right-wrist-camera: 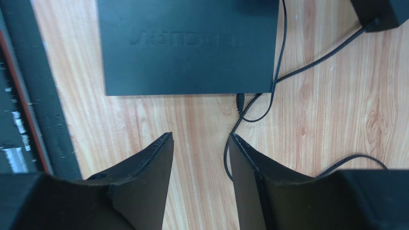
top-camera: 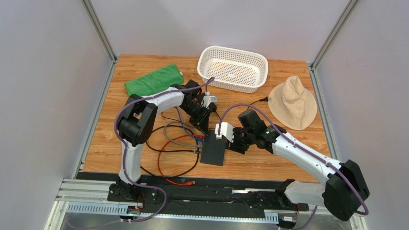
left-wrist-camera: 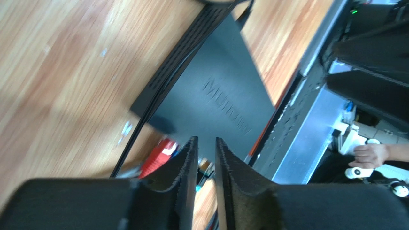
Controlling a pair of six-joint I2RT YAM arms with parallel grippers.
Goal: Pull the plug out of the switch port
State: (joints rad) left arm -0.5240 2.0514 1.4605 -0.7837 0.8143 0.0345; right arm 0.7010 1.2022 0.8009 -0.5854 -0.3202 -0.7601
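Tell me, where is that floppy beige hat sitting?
In the top view, the hat lies at the far right of the wooden table, just right of the white basket.

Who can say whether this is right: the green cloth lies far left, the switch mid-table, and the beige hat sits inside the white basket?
One slip: the top external view shows the beige hat on the table right of the white basket, not inside it. The green cloth far left and the switch mid-table are correct.
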